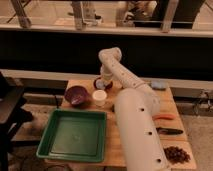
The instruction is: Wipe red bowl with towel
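Note:
The dark red bowl (pixel 76 95) sits upright on the left part of the wooden table (pixel 135 107). A small pale blue towel (pixel 158 85) lies at the table's far right edge, away from the bowl. My white arm reaches across the table to the back. My gripper (pixel 101 83) hangs low at the far edge, just behind a white cup (pixel 99 97) and to the right of the bowl. Something dark sits right at the gripper; I cannot tell what it is.
A large green tray (pixel 75 135) fills the front left of the table. An orange tool (pixel 163 117), a black tool (pixel 170 131) and a heap of dark brown bits (pixel 176 154) lie on the right side. A dark chair (pixel 10 107) stands to the left.

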Motion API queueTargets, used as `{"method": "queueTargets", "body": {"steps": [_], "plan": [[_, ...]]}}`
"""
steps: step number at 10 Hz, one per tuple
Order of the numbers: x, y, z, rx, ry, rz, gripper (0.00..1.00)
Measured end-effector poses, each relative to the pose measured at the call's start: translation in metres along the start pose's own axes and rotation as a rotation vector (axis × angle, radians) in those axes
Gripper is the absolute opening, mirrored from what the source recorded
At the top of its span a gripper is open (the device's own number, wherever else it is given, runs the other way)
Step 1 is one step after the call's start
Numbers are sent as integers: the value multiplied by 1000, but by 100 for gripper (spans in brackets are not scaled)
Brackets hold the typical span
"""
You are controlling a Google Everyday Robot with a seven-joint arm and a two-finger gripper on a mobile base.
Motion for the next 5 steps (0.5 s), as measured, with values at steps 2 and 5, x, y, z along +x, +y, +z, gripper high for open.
{"method": "queueTargets", "body": {"steps": [2,5], "plan": [[-7,7,-3,-13,-1,-6,0],[2,17,-6,-26,22,5,0]]}}
